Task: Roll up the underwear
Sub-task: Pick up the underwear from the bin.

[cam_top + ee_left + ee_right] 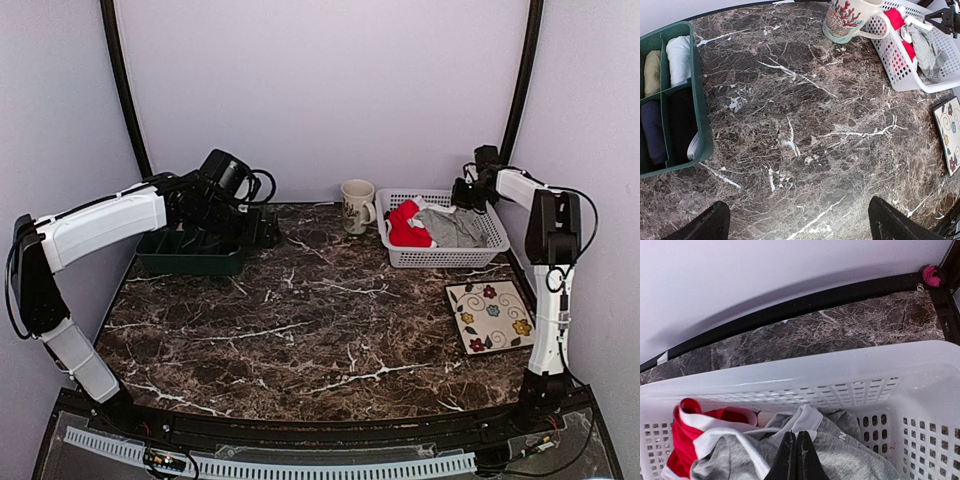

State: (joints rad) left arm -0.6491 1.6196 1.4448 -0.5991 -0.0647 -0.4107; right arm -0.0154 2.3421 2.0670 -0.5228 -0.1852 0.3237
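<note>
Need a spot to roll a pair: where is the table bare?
The marble table is bare across the middle, between the green organizer and the floral tile. Crowded far right: mug and white basket of underwear.

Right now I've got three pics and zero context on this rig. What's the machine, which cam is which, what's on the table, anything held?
It is two robot arms, the left arm and the right arm, bolted at the near edge of a marble table. Each ends in a two-finger gripper.

The wide picture comes from a fixed camera above and behind the arms. The other two come from a camera on each wrist, looking along its own fingers.

On the table:
- a mug
- a white basket holding red underwear and grey underwear
- a flowered tile
- a green tray with rolled pieces in its compartments

The left gripper is open above the table and holds nothing. The right gripper is shut, with its tips at the grey underwear in the basket. I cannot tell whether it has pinched any cloth.
</note>
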